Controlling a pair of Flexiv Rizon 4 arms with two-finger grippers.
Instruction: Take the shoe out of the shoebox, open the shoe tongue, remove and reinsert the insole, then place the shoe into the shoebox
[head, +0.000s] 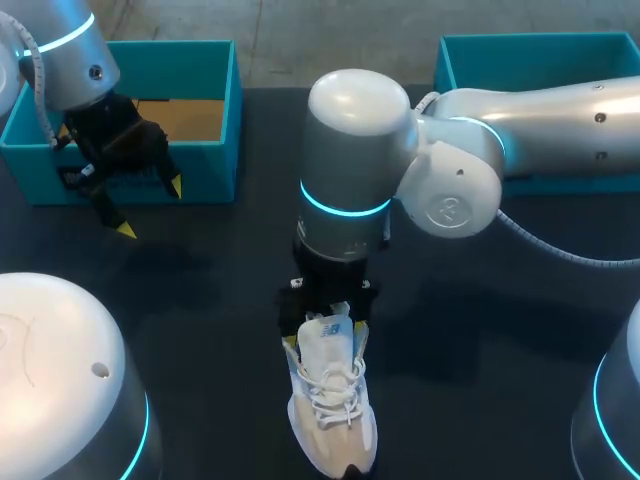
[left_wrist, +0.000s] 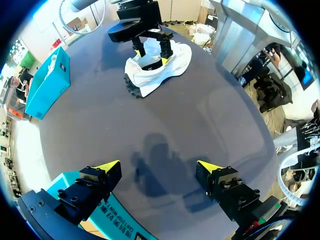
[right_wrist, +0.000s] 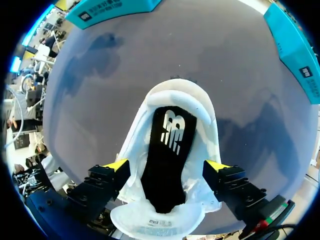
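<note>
— Our right hand (head: 325, 338) hangs spread over the shoe (head: 332, 415). Our left hand (head: 150, 208), spread too, is beside the shoebox (head: 225, 120), well apart from the shoe.
— From the left wrist, nothing lies between our fingers; the shoe lies far ahead on the table (left_wrist: 200, 130).
— From the right wrist, the tongue (right_wrist: 155, 222) is folded open, with the black insole (right_wrist: 172, 115) right under the hand. We'd pinch its heel edge and peel slowly, so the shoe doesn't drag along.
</note>
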